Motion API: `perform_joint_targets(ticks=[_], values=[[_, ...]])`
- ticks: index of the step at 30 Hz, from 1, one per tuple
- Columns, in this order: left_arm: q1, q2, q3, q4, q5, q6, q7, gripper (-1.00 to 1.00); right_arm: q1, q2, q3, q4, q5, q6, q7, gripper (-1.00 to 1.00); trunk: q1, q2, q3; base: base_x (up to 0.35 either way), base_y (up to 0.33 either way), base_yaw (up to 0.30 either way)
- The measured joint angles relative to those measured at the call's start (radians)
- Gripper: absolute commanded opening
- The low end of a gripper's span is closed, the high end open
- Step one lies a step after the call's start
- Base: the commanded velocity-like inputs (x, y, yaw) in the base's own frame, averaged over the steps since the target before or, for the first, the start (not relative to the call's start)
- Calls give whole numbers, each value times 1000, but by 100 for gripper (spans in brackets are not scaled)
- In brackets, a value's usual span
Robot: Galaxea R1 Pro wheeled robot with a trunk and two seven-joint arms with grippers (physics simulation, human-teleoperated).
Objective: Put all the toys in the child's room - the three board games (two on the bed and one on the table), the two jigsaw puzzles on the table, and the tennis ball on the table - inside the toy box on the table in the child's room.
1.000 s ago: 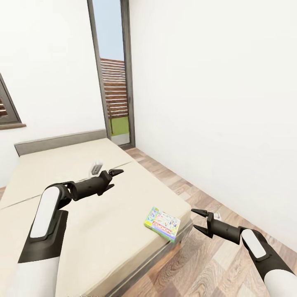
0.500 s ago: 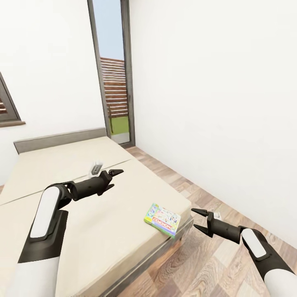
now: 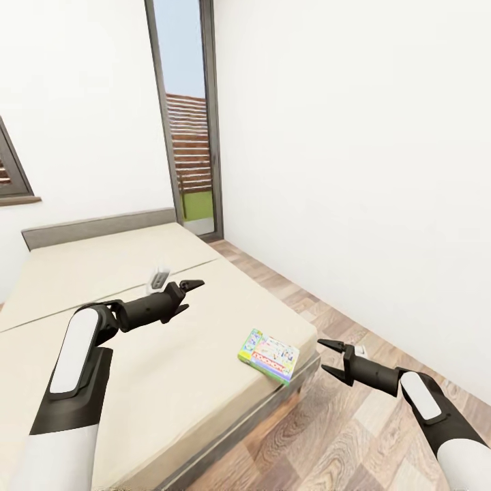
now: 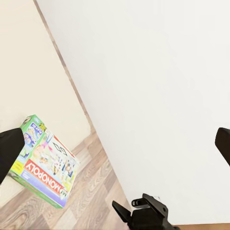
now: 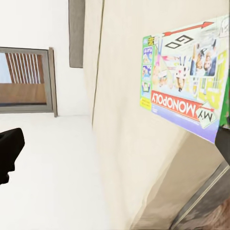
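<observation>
Progress: early | board game (image 3: 269, 354) on bed (image 3: 136, 341) corner, ungrasped | left gripper (image 3: 188, 292), right gripper (image 3: 329, 357) jaws wide, empty

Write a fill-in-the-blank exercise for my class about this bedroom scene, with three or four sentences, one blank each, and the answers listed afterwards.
1. The Monopoly box lies near a corner of the ____.
2. The right gripper hangs over the wooden ____, beside the bed.
3. The left gripper hovers above the mattress with its jaws ____.
4. The banner on the box is coloured ____.

Missing words: bed; floor; open; red
</observation>
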Motion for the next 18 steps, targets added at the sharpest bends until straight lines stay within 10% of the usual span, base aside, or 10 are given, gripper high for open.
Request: perform_joint_targets(ticks=[10, 18], values=[[-2, -1, 0, -1, 5, 0, -3, 100, -7, 1, -1, 1, 1, -17, 0, 100, 38, -70, -31, 0, 0, 0], [-152, -12, -3, 68, 17, -2, 16, 100, -18, 6, -2, 0, -1, -23, 0, 100, 69, -126, -56, 0, 0, 0]])
